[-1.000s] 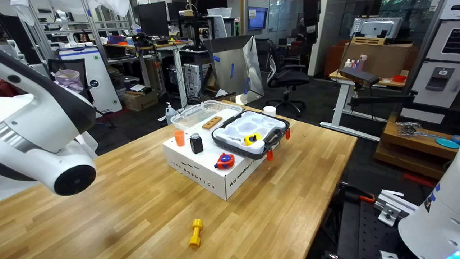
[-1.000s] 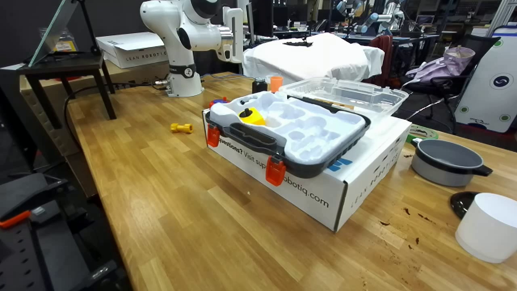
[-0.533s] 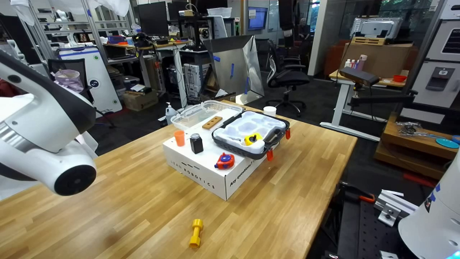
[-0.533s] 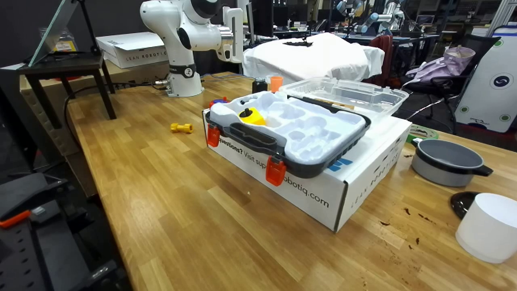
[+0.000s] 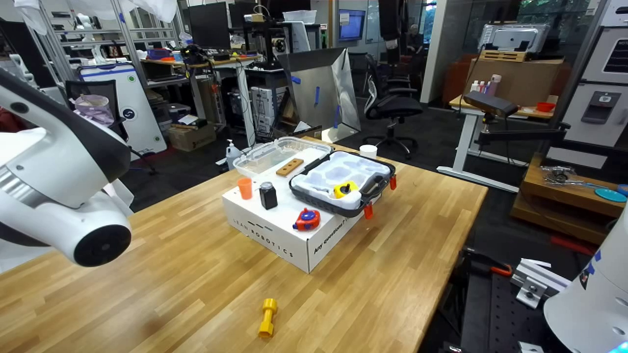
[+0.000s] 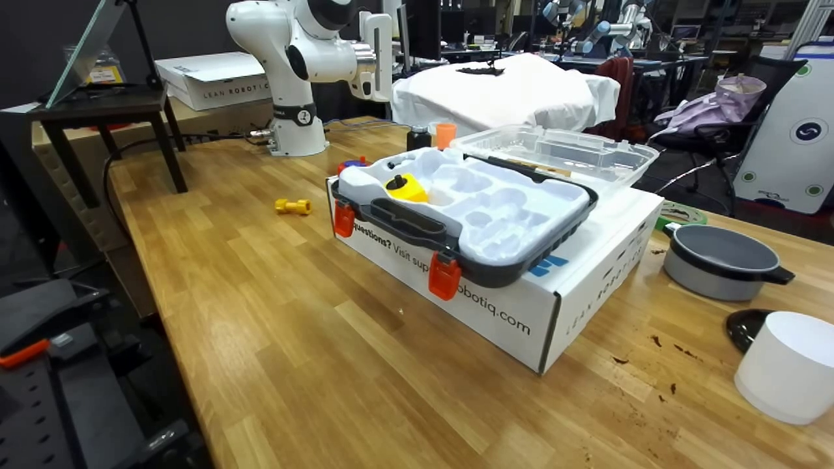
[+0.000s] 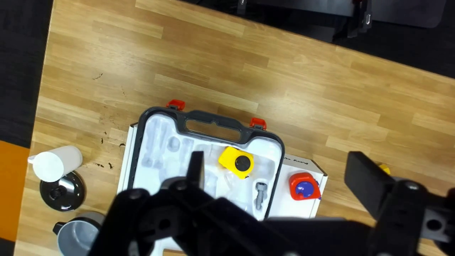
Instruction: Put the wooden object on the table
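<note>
While slab (image 5: 289, 167) atop box (image 5: 267, 240), table-edge (image 5: 447, 255) roomy.

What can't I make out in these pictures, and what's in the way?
Wooden object: in an exterior view, mostly hidden behind the dark case.
Yellow piece: in the wrist view, nearly all behind the gripper.
Tan patch: in the wrist view, cut off by the bottom edge; I cannot tell what it is.
Grey pot: in the wrist view, cut off by the bottom edge.
Black lid: in an exterior view, partly behind the white mug.
</note>
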Motion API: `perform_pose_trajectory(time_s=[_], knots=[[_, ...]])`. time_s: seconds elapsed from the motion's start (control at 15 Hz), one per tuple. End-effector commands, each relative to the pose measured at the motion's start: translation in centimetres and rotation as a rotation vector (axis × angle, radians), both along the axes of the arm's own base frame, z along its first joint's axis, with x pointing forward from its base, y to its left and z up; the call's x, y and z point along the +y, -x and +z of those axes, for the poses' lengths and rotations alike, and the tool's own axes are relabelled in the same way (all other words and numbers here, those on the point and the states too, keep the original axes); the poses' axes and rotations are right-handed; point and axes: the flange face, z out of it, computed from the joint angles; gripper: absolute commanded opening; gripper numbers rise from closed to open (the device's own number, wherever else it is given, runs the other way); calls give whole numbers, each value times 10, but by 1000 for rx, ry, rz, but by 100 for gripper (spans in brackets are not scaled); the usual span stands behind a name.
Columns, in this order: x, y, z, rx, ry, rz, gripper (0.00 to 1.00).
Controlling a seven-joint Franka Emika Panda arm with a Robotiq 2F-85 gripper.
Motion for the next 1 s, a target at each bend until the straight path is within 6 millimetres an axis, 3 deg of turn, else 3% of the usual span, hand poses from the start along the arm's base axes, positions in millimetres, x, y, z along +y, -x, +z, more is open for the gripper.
perform_pose_trajectory(time_s=[0.0,0.13,0.47,0.53,0.67,0.93], knots=[[3,-8,2,-16,-25,-8,100],[10,-22,-1,-24,-55,-11,100],[28,-86,-32,0,-72,-66,100],[27,-65,-29,-19,-60,-29,100],[28,-75,-41,2,-58,-32,100],[27,-68,-28,-20,-59,-33,100]])
